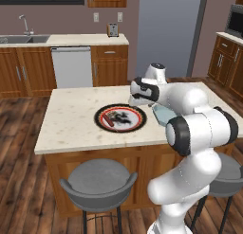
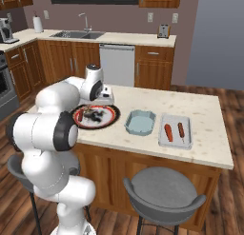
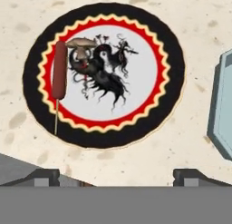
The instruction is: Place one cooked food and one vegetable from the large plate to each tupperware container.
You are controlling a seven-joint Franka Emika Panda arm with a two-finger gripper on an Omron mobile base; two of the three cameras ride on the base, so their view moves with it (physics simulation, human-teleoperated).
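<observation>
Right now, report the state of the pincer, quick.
Pincer: open, holding nothing; its two fingertips stand wide apart at the near edge of the large plate, which carries a corn dog and a mushroom.

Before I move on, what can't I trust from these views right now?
- End effector: hand view cuts the fingers at the bottom edge, so its opening is unclear.
- Near tupperware: left base view, mostly behind the arm.
- Large plate: right base view, partly covered by the arm.

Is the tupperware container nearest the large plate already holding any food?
No. The nearer tupperware container is bare inside, beside the large plate.
</observation>
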